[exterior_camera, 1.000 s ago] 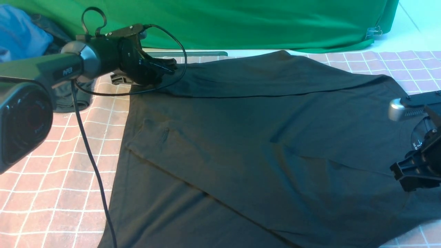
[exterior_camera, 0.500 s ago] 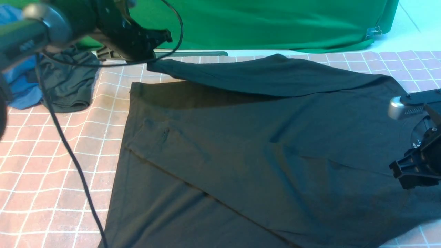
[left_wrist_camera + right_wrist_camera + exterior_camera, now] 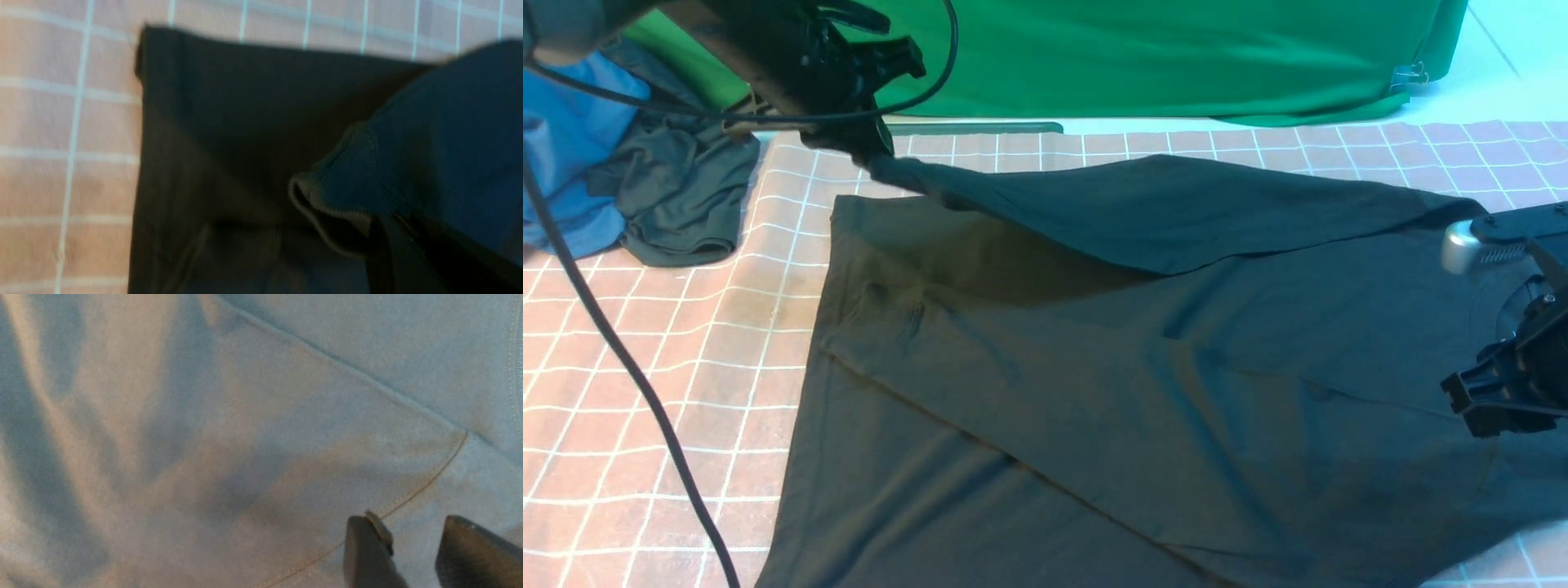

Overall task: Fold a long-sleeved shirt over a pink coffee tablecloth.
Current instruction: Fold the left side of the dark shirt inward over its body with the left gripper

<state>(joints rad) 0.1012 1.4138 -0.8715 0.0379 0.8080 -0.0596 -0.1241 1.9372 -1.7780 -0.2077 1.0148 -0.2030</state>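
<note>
1. Where the front view looks across the counter, my left hand [image 3: 870, 151] hangs above the far left corner. It is pressed together on the cuff end of one sleeve [image 3: 1160, 212] of the long-sleeved shirt [image 3: 1094, 392].
   - That sleeve stretches through the air from my pinch toward the right edge, above the shirt's body.
   - The shirt lies flat on the pink coffee tablecloth [image 3: 686, 343], filling the counter's middle and reaching the near edge.
   - My right hand [image 3: 1478, 404] sits at the right edge, low over the shirt; from here I cannot tell how its fingers stand.
   - A dark grey garment [image 3: 686, 196] and a blue garment [image 3: 572, 139] are bunched together at the far left.
   - A green cloth [image 3: 1176, 57] hangs along the far edge.
   - A black cable [image 3: 621, 359] trails down past the left side.
2. From my left wrist, blurred, the ribbed cuff [image 3: 339, 183] is caught in my left hand [image 3: 394, 232], its opening gaping. Beneath it a flat corner of the shirt rests on the gridded tablecloth [image 3: 41, 122].
3. From my right wrist, my right hand [image 3: 412, 555] has its two fingers [image 3: 367, 555] spread, with only shirt fabric [image 3: 204, 437] showing in the gap. A curved seam passes just beside one fingertip. Whether the tips touch the cloth I cannot tell.
</note>
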